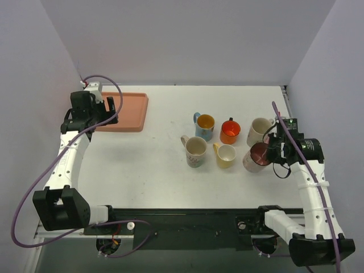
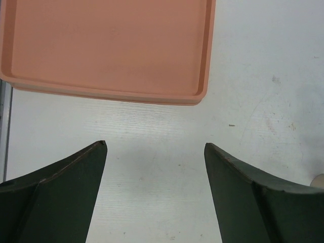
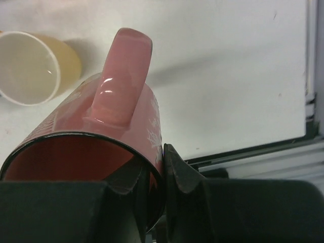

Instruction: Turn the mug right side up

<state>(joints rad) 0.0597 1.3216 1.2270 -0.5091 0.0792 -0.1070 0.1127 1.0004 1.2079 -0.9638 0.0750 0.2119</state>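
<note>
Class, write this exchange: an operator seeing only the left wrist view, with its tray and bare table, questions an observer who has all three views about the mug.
Operator: Where is the mug?
Observer: Right side of the table, next to five other mugs.
Operator: Is anything holding it?
Observer: The right pincer grips its rim, one finger inside, one outside.
Operator: Is it upright?
Observer: No, tilted, mouth towards the right wrist camera, handle on top.
</note>
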